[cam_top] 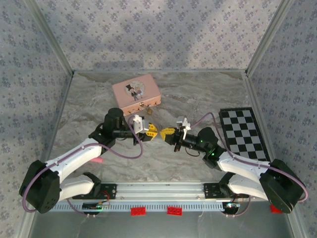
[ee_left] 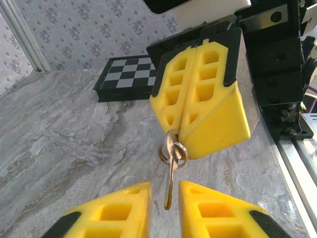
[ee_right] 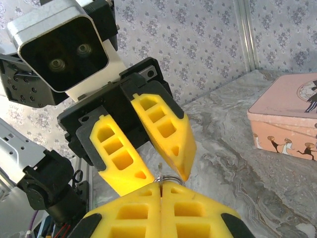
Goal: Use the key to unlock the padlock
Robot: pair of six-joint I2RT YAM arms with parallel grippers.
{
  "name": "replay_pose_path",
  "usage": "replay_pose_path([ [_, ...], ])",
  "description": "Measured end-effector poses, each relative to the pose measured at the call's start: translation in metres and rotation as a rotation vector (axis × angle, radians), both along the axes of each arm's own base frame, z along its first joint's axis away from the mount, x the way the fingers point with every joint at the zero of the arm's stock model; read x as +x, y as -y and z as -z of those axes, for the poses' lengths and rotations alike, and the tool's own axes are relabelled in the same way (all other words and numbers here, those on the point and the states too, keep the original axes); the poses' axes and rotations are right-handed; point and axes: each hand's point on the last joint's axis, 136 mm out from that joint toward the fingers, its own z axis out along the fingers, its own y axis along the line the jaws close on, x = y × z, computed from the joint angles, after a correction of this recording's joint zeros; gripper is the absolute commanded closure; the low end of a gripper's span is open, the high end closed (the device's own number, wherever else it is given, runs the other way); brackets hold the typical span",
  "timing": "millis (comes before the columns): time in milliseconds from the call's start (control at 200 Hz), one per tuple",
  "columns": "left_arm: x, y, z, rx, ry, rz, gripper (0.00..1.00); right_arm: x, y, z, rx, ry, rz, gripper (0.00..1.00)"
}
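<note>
Patterned walls (cam_top: 148,34) close the marble surface (cam_top: 208,99) on three sides, with open marble in front of the arms. A pink box (cam_top: 136,94) stands at the back with the padlock (cam_top: 147,110) at its front edge, and a chessboard (cam_top: 244,131) lies to the right. The right end effector (cam_top: 167,134) is clenched on the key (ee_left: 170,173), which hangs between the parted jaws of the left end effector (cam_top: 151,130).

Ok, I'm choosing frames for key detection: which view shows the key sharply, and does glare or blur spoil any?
Left wrist view: the key is crisp and glare-free, hanging from the right gripper; the chessboard behind is slightly soft. Right wrist view: the key ring barely peeks over that gripper. Top external view: soft, even light, but the key is too tiny to resolve.
</note>
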Motion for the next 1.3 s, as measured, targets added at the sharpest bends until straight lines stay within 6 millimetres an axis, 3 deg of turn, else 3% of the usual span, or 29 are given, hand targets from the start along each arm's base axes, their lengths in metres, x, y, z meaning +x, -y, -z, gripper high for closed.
replay_pose_path([
  [215, -0.004, -0.001, 0.003, 0.007, -0.019, 0.02, 1.0, 0.001, -0.002, 0.005, -0.014, -0.003, 0.001, 1.0],
  [290, -0.005, -0.001, 0.005, 0.014, -0.024, 0.02, 1.0, 0.001, -0.002, 0.007, -0.021, -0.001, 0.004, 1.0],
  [430, -0.004, -0.002, 0.008, 0.047, -0.019, 0.021, 1.0, 0.001, -0.001, 0.013, -0.056, 0.005, 0.008, 0.69],
  [555, 0.002, 0.0, 0.013, 0.119, 0.0, 0.011, 1.0, 0.002, 0.009, 0.02, -0.095, 0.033, 0.033, 0.6],
  [770, 0.018, 0.005, 0.024, 0.303, 0.001, 0.019, 1.0, 0.008, 0.034, 0.026, -0.138, 0.085, 0.1, 0.56],
  [914, 0.008, 0.007, 0.039, 0.422, 0.0, 0.073, 1.0, 0.007, 0.042, 0.046, -0.178, 0.089, 0.109, 0.55],
  [1299, -0.007, 0.006, 0.057, 0.635, -0.048, 0.155, 1.0, -0.006, 0.029, 0.059, -0.191, 0.091, -0.001, 0.57],
])
